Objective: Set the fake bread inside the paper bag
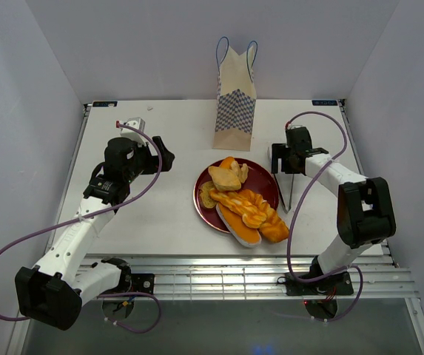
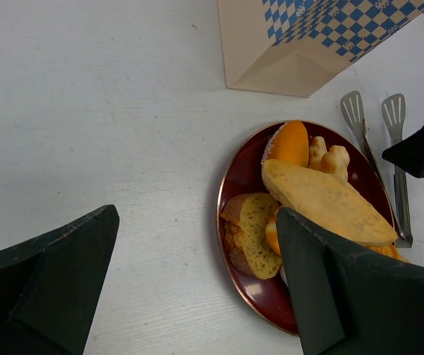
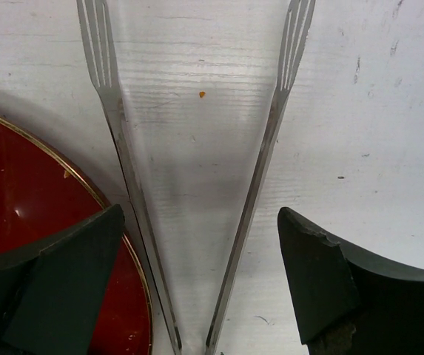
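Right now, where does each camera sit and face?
Top external: high behind both arms, which show whole, looking down on the white table.
Left wrist: looks down over the dark red round plate of glossy toy bread toward the tan checkered paper bag; left gripper frames it.
Right wrist: straight down on metal tongs; right gripper straddles them.
Shared: all see plate and tongs.

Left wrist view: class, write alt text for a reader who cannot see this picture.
A dark red plate piled with glossy fake bread sits on a white table, seen between the two dark fingers of the open left gripper. The checkered paper bag stands just beyond the plate, and metal tongs lie beside it at the picture's right.
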Motion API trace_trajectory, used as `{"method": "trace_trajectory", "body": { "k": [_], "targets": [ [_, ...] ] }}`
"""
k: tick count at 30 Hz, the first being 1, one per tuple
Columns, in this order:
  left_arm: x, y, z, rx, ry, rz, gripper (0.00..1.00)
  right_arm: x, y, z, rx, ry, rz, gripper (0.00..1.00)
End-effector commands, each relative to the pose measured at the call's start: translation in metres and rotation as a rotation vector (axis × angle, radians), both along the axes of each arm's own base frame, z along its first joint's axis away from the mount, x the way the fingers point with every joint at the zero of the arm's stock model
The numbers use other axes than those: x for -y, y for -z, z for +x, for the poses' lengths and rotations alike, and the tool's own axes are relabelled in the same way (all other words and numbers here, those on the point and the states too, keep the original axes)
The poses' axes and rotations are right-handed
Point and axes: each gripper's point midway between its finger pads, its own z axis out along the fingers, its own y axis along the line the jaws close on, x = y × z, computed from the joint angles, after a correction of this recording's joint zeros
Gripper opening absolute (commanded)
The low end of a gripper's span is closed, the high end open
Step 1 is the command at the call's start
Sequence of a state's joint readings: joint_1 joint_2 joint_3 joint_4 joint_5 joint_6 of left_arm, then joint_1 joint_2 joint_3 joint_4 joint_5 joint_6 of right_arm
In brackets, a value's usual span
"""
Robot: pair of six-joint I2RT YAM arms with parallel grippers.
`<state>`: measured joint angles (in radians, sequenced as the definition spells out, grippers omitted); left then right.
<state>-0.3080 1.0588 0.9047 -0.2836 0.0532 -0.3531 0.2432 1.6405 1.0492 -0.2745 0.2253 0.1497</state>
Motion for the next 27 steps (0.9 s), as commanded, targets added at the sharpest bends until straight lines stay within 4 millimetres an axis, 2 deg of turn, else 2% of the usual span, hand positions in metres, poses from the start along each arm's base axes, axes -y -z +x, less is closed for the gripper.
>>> {"method": "trace_trajectory", "body": {
  "k": [1, 8, 16, 27],
  "targets": [
    [0.004, -0.017, 0.002, 0.038, 0.017, -0.022, 0.98, -0.013, -0.008, 0.008, 0.035, -0.035, 0.016, 0.90],
    [0.007, -0.016, 0.001, 0.034, 0.032, -0.025, 0.98, -0.012, 0.007, 0.010, -0.005, -0.032, -0.008, 0.90],
    [0.007, -0.018, 0.002, 0.041, 0.031, -0.025, 0.98, 0.000, 0.009, 0.014, -0.018, 0.014, -0.069, 0.90],
    [0.009, -0.018, 0.001, 0.040, 0.042, -0.031, 0.98, 0.008, 0.020, -0.002, -0.049, 0.039, -0.088, 0.90]
  ]
}}
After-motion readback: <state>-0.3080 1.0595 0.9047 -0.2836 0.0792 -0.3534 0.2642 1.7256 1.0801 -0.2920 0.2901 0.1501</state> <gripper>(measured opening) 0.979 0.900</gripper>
